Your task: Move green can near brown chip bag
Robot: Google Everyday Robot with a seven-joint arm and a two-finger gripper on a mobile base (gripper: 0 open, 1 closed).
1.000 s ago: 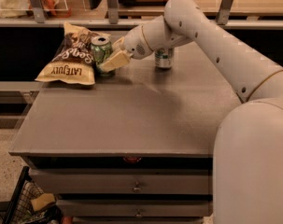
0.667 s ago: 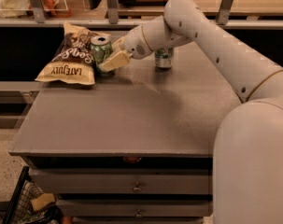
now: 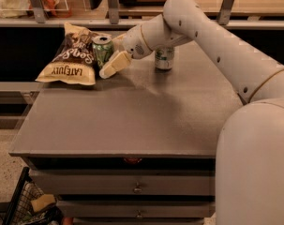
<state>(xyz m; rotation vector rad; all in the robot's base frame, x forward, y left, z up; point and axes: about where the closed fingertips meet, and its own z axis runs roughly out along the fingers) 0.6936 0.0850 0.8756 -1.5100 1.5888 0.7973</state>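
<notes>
Shadow blurs the top of the brown chip bag (image 3: pixel 69 55), left of our pincer (image 3: pixel 112 64). Between them the green can (image 3: pixel 102 49) stands upright against the bag, just beside the pincer; we do not grip it. Rightward, our arm (image 3: pixel 202 27) half hides a paler can (image 3: pixel 164 60).

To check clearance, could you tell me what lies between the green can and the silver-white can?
The camera view shows the gripper, close against the green can, and the robot's wrist there; nothing else.
</notes>
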